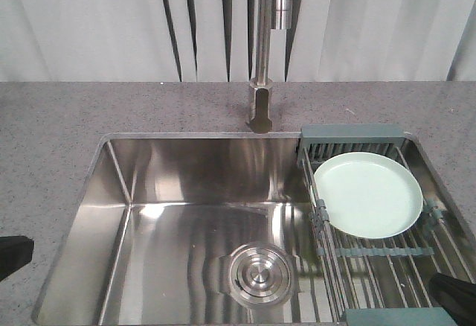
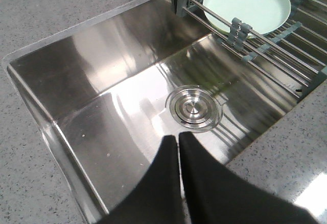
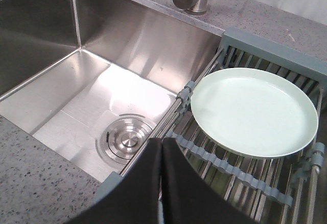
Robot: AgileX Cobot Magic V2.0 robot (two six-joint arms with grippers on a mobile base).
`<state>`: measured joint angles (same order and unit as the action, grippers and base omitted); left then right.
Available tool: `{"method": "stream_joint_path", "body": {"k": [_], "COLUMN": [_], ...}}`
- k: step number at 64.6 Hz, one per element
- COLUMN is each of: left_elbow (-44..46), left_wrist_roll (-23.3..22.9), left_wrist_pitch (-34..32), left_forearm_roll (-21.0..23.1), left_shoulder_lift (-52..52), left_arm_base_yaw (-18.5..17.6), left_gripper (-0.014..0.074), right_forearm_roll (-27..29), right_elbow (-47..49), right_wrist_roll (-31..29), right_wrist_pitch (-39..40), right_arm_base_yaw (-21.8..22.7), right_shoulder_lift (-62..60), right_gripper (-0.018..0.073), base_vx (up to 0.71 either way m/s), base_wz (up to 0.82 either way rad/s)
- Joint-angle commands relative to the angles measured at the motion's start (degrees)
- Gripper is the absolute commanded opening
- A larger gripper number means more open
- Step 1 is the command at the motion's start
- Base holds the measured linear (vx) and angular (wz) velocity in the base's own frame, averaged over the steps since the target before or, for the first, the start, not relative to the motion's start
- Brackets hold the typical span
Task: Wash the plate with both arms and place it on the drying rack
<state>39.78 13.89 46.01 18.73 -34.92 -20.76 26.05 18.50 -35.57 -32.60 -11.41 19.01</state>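
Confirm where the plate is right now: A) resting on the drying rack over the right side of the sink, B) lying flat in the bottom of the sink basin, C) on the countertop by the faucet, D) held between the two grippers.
A: the plate lies on the rods of the drying rack, and both the left gripper and the right gripper are shut and away from it.

I see the pale mint-green plate [image 1: 368,194] lying face up, slightly tilted, on the steel-rod drying rack [image 1: 387,266] with grey-green end bars.
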Motion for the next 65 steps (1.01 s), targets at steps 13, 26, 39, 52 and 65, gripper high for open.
{"method": "stream_joint_path", "body": {"k": [13,26,39,52,65], "left_elbow": [0.4,-12.9,-28.3,-38.5,-39.8], "left_wrist_roll": [-0.5,-4.0,-9.1,-10.2,-10.9], "left_wrist_pitch": [-7.1,-25.3,-34.6,-40.2,-36.9], "left_forearm_roll": [-4.4,-9.9,-9.9,-9.9,-12.6], "left_shoulder_lift": [0.2,6.4,17.5,27.9,35.7], "left_arm_base_yaw": [0.0,0.0,0.0,3.9,12.9], "left_gripper": [-0.0007,-0.0007,-0.0007,-0.0007,-0.0007], "right_forearm_roll": [0.5,0.5,0.5,0.5,0.5], "right_elbow": [1.6,1.6,1.6,1.6,1.6], "right_wrist_roll": [-0.5,-0.5,-0.5,-0.5,-0.5], "right_wrist_pitch": [3.3,3.3,3.3,3.3,3.3], "right_arm_base_yaw": [0.2,0.2,0.2,0.2,0.2], "right_shoulder_lift": [0.4,0.4,0.4,0.4,0.4], "right_gripper": [-0.0004,-0.0004,-0.0004,-0.0004,-0.0004], "base_vx": [0.0,0.0,0.0,0.0,0.0], "base_wz": [0.0,0.0,0.0,0.0,0.0]}}
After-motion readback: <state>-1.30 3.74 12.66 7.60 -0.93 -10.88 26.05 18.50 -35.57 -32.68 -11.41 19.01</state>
